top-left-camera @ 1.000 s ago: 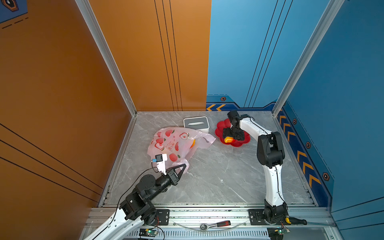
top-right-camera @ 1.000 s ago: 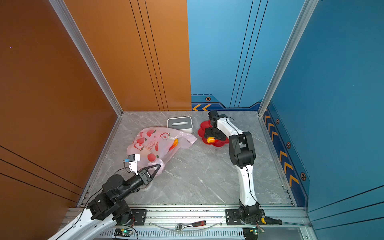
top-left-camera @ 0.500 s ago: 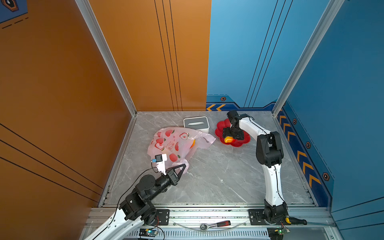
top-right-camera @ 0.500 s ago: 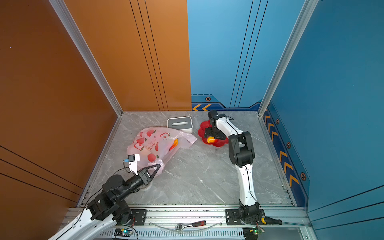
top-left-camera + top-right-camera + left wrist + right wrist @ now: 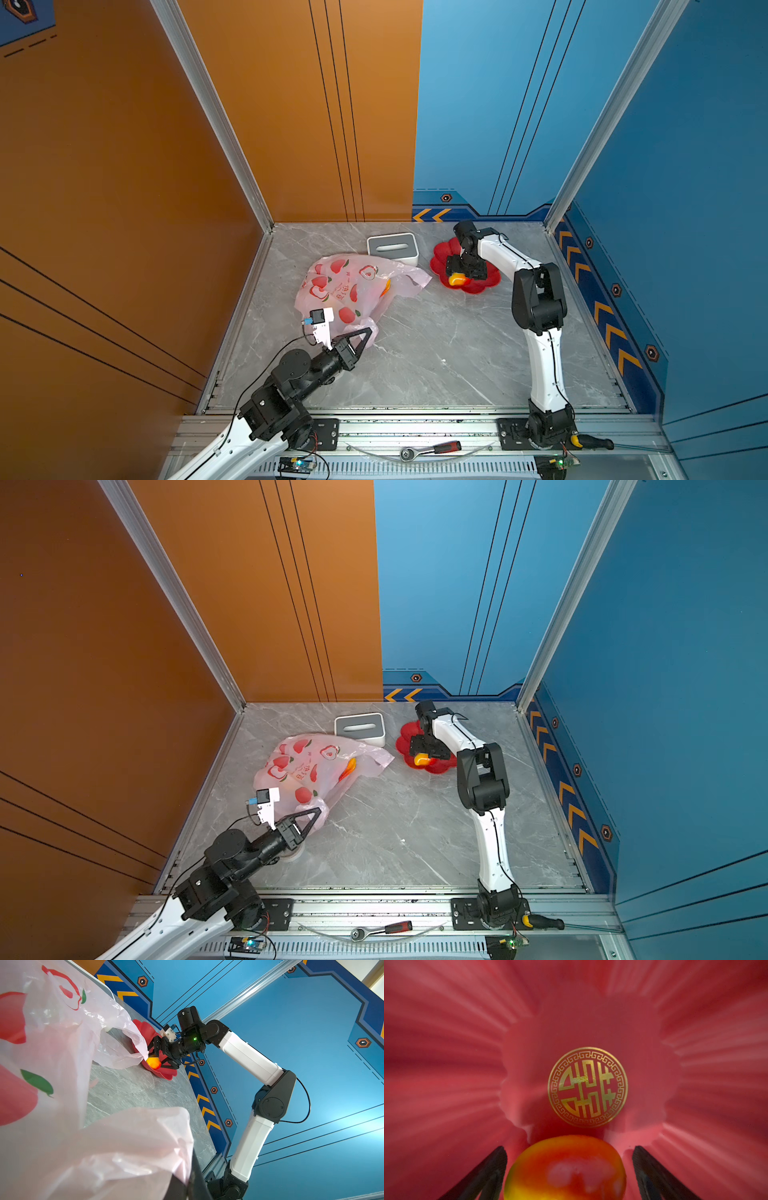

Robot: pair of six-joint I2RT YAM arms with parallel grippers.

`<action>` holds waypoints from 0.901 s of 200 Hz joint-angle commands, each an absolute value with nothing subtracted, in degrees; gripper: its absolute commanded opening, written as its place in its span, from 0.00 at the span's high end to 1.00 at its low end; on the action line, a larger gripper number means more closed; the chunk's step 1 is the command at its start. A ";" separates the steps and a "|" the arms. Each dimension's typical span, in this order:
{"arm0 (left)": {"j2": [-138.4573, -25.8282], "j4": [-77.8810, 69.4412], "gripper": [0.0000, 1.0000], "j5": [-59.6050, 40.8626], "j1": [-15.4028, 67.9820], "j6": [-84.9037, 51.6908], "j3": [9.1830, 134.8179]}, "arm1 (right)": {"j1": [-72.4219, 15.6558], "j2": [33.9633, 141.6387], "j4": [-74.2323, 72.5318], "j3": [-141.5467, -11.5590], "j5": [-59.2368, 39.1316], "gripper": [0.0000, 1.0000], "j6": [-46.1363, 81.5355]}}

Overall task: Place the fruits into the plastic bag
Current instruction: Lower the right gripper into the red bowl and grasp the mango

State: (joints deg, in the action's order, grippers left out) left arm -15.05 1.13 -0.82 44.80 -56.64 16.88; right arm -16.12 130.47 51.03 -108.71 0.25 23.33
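One yellow-red mango (image 5: 564, 1169) in red flower dish (image 5: 467, 1064), right gripper (image 5: 569, 1148) spread astride it, not touching. Squeeze centred, gently: glossy skin may slip. Meanwhile left gripper (image 5: 368, 332) pinches plastic bag (image 5: 353, 282) edge.

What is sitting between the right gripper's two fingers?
A yellow-red fruit, on the red dish; the right wrist view shows both fingers clear of it.

Looking down from high overhead in both top views, sharing the whole table (image 5: 436, 349); low across toward dish (image 5: 166, 1073) from left wrist; close into it from right wrist.
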 commanded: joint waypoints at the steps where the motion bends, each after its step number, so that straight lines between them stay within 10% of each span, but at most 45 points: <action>1: -15.03 0.79 1.00 0.09 44.73 -56.69 16.29 | -16.70 132.70 53.20 -109.63 0.42 0.07 22.50; 180: -15.21 0.18 1.00 0.18 44.56 -56.82 16.06 | -15.94 129.00 52.85 -109.30 -1.12 0.27 21.87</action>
State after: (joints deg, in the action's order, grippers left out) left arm -16.14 1.06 -0.58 44.77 -56.64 16.88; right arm -16.49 132.11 51.07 -108.92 0.05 22.26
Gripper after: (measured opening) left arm 0.045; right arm 0.728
